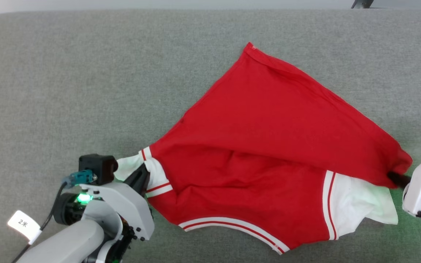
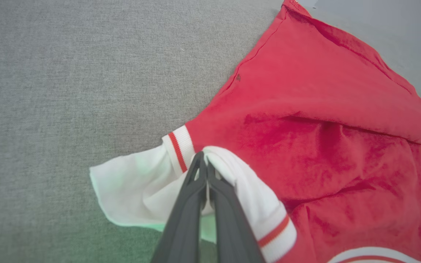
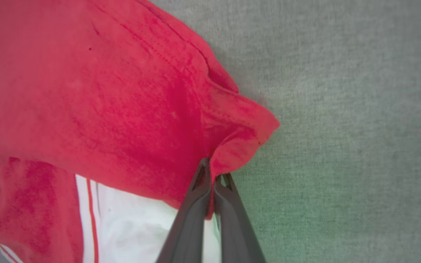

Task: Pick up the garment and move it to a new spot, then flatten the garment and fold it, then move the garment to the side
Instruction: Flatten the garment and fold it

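Pinching the garment [image 1: 269,146] at 2 points, that's the picture: the left gripper [image 2: 205,162] is clamped tight on white sleeve fabric right beside the red-striped cuff, and the right gripper [image 3: 212,168] is clamped on a bunched red corner at the opposite end. The jersey lies on the grey fabric surface [image 1: 86,73], right of centre and toward the near edge, with 1 red corner pointing at the far edge and the other white sleeve [image 1: 360,204] spilling out just beside the right gripper. A big red flap lies doubled over the body with a deep crease across the middle, so it's nowhere near flat. This looks like the flattening step, with folding not yet begun. The next move calls for both arms to draw apart evenly, tensioning the cloth so that flap opens, and neither thin pinch can afford to slip.
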Available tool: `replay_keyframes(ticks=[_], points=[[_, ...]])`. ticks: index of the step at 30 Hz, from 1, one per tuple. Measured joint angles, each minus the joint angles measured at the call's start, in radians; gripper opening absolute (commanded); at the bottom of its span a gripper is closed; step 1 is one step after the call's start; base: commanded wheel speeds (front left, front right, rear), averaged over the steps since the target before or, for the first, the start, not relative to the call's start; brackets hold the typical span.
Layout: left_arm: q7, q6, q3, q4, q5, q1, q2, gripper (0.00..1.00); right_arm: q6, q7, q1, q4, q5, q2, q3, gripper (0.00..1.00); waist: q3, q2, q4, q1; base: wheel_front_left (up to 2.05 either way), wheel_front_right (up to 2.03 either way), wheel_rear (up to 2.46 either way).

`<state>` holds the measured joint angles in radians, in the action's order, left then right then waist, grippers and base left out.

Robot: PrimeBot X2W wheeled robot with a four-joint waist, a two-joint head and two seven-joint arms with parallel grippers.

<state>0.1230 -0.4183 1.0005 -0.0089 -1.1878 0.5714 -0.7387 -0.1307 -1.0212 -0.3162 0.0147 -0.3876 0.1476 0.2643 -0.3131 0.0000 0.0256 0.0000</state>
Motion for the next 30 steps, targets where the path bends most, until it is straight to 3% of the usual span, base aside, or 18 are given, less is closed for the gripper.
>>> replay_keyframes(ticks=[6,14,15,16,17,23,30], points=[[-0.004,0.0,0.004,-0.005,0.006,0.013,0.009,0.0,0.0,-0.035,0.045,-0.041,0.032,-0.013,0.013,0.0,-0.022,0.0,0.017,0.0,0.0,0.0,0.0],[-0.005,0.009,0.008,0.015,0.009,0.023,0.033,0.0,-0.004,-0.001,0.007,0.099,0.096,-0.031,0.048,0.0,-0.042,0.0,0.049,0.0,0.0,0.0,0.0],[-0.005,0.009,0.008,0.018,0.009,0.024,0.034,0.0,-0.004,-0.001,-0.003,0.12,0.099,-0.031,0.05,0.13,-0.042,0.0,0.052,0.0,0.0,0.0,0.0],[-0.005,0.012,0.009,0.02,0.009,0.024,0.034,0.0,-0.004,-0.001,-0.01,0.135,0.106,-0.026,0.044,0.47,-0.041,0.0,0.054,0.0,0.0,0.0,0.0],[-0.005,0.013,0.009,0.021,0.008,0.024,0.034,0.0,-0.004,-0.001,-0.017,0.146,0.119,-0.018,0.032,1.0,-0.038,0.0,0.055,0.0,0.0,0.0,0.0],[-0.004,0.012,0.01,0.024,0.0,0.013,0.031,0.0,-0.002,-0.052,-0.054,0.152,0.119,0.013,-0.01,1.0,-0.012,0.0,0.052,0.0,0.0,0.0,0.0],[0.001,0.005,0.014,0.018,-0.002,-0.006,0.025,0.0,-0.001,-0.159,-0.024,0.003,0.07,0.054,-0.016,1.0,0.026,0.0,0.042,0.0,0.0,0.0,0.0]])
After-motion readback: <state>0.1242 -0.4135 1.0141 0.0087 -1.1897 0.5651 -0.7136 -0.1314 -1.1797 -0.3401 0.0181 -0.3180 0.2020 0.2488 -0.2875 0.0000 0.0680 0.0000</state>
